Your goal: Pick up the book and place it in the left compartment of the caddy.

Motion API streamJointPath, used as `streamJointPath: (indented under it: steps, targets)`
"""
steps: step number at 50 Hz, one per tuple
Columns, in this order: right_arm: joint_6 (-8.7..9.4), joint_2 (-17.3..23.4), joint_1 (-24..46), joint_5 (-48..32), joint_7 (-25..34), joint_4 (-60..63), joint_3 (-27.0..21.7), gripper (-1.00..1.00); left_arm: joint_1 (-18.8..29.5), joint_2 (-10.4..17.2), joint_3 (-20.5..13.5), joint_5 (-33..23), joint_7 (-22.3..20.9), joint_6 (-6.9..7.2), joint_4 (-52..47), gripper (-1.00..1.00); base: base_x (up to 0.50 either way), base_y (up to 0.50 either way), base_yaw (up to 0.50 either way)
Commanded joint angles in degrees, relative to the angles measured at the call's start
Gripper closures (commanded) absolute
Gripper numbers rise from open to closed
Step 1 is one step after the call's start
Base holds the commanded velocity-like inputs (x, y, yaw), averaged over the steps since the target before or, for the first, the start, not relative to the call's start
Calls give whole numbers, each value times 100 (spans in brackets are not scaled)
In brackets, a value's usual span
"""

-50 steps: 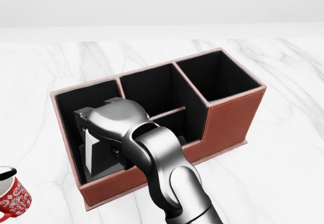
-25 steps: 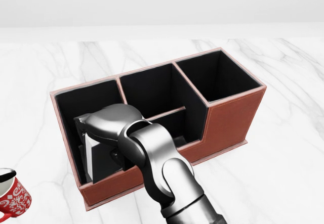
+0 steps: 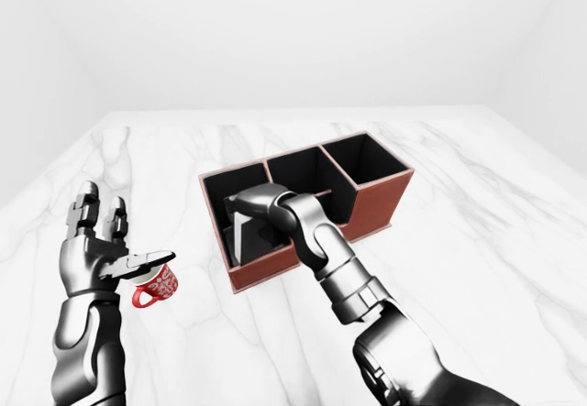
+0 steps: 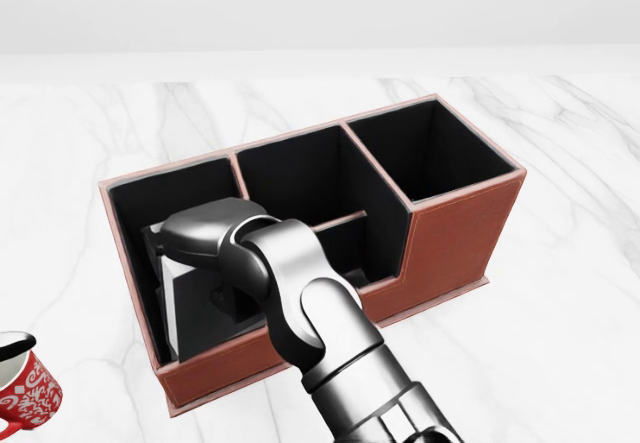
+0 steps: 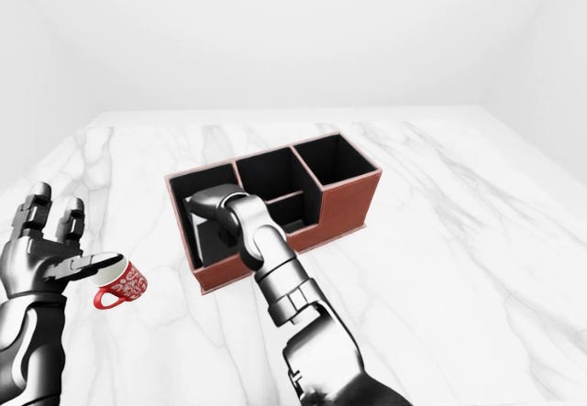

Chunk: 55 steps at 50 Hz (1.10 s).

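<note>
I have the right hand (image 4: 205, 263) down inside the left compartment of the caddy (image 4: 460, 233), and the book (image 4: 182, 303) is in there with it, standing roughly on edge with its pale page side showing low in the compartment in the head view. The back of the hand and the wrist cover the fingers, so I cannot tell whether they are clamped on the book or have let go of it. The middle and right compartments show only dark lining.

By my reading this is the placing step at its very end: the book looks to be within the compartment walls, though whether it sits on the bottom is hidden from me.

The left hand (image 3: 96, 250) is raised at the left of the left-eye view with its fingers spread and holding nothing, just beside the red patterned mug (image 3: 156, 285) on the marble surface (image 3: 477, 204), well apart from the caddy.

What I need next is to spread the right fingers fully, then lift the hand straight up out of the compartment. The gap looks snug, so I judge that any sideways drift could snag the wall or tip the book over.
</note>
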<state>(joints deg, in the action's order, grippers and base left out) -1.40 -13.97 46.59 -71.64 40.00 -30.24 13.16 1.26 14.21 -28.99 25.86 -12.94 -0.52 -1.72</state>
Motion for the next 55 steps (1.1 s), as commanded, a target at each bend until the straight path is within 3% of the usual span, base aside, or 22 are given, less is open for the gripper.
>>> streamJointPath:
  steps: [1,19,43,55]
  targets:
    - [115,-51,537,330,0,-554,-123,100,15,3,42,27,-16,-80,130,-100,0,0,0]
    - [116,-52,803,479,-5,-949,-156,100,13,-6,86,68,-49,-170,255,-100,0,0,0]
    - [147,47,1255,716,-627,-1180,-270,100,51,-14,172,59,-44,-218,320,-100,0,0,0]
    - [-21,19,1077,630,-955,-1420,-202,100,38,-39,187,51,-82,-277,365,-100,0,0,0]
